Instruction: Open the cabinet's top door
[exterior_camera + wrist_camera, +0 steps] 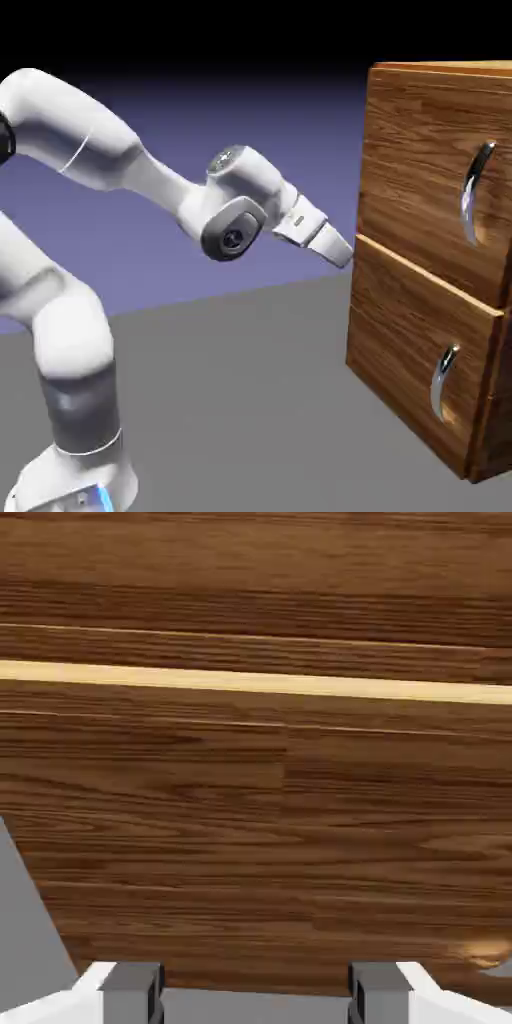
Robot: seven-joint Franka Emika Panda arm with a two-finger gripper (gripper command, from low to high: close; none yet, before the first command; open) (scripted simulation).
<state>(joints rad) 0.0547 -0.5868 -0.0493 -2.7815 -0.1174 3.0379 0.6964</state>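
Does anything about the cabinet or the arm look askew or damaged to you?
Nothing stands out: both curved handles sit in place on the cabinet, its two panels look closed, and the arm shows no damage.

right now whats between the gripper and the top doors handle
In the exterior view, only wood-grain front panel shows between the gripper and the curved chrome handle.

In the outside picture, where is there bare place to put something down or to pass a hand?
In the exterior view, bare grey floor spreads between the arm's base and the cabinet. Under the forearm there also looks to be room for a hand. It is crowded where the tool comes close to the cabinet's front; that gap's depth I cannot tell.
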